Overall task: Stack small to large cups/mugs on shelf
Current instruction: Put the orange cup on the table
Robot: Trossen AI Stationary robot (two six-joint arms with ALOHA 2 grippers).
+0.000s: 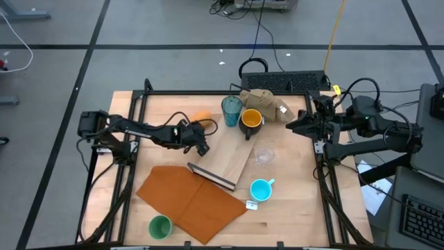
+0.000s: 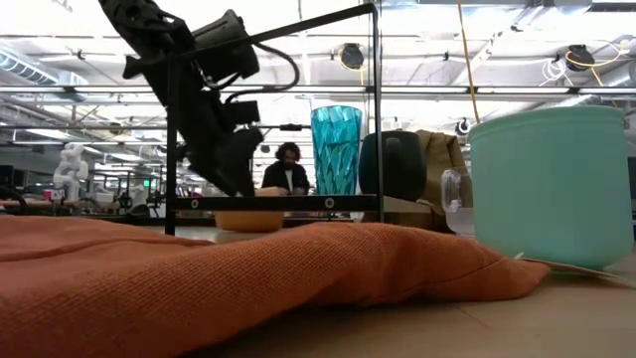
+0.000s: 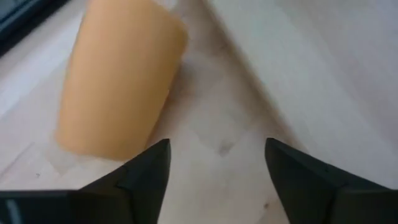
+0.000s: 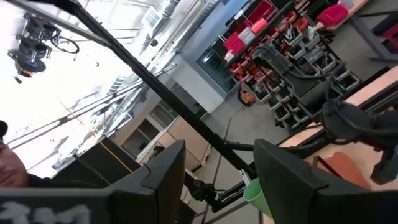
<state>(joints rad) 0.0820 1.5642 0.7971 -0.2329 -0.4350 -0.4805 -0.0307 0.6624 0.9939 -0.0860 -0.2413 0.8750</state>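
My left gripper (image 3: 217, 165) hangs with fingers spread wide just short of the orange plastic cup (image 3: 118, 78), lying tipped on the table. Beside it the pale wooden shelf board (image 1: 229, 156) carries a teal tumbler (image 1: 232, 109) and yellow-lined dark mug (image 1: 250, 120) behind, with a clear glass on the table to its right. My right gripper (image 4: 217, 171) waits at the table's right edge, fingers apart and empty.

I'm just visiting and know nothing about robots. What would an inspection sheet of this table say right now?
Surface: wooden table inside a black frame.
Job's things: orange cup on its side; teal tumbler and yellow-lined mug on the shelf; clear glass, blue mug and green cup off it.
Clutter: orange sheet, tan cloth lump.
Grippers: left end effector open beside the orange cup; right end effector open, raised at the table's right edge.
Cables: several on the floor behind.
Surroundings: a person seated in the background.
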